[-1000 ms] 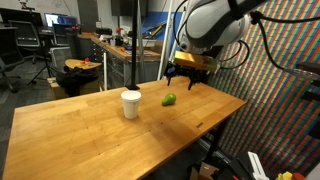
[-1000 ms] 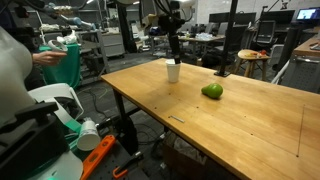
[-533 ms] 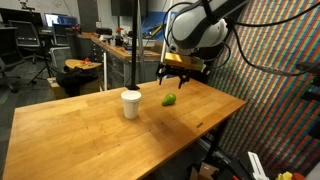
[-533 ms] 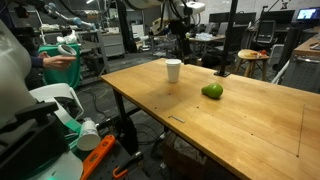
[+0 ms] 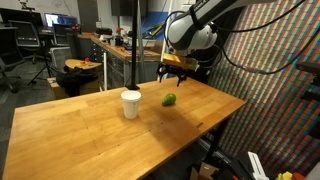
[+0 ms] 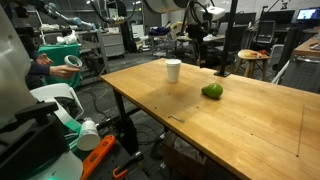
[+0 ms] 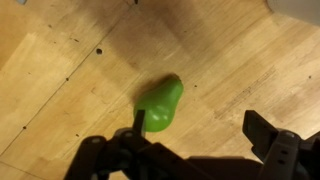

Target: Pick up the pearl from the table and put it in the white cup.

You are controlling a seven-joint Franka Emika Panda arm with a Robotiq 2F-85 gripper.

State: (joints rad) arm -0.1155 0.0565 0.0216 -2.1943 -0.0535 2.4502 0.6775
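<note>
Open, empty gripper (image 7: pixel 190 150) above pear (image 7: pixel 160 106); white cup (image 5: pixel 131 104) well apart on wooden table (image 5: pixel 100 140); bare wood between them, out to edges.

A yellow-green pear (image 7: pixel 160 106) lies on a honey-brown wooden table (image 7: pixel 60 70) flecked with dark specks. The paper cup (image 5: pixel 131 104) is plain white, the gripper (image 7: pixel 190 155) black; the wall panel (image 5: pixel 285 40) shows a fine multicoloured checker pattern.

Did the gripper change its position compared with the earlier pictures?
Yes. In an exterior view the gripper has shifted leftward in the picture, toward the white cup, and now hangs above the green pear.
</note>
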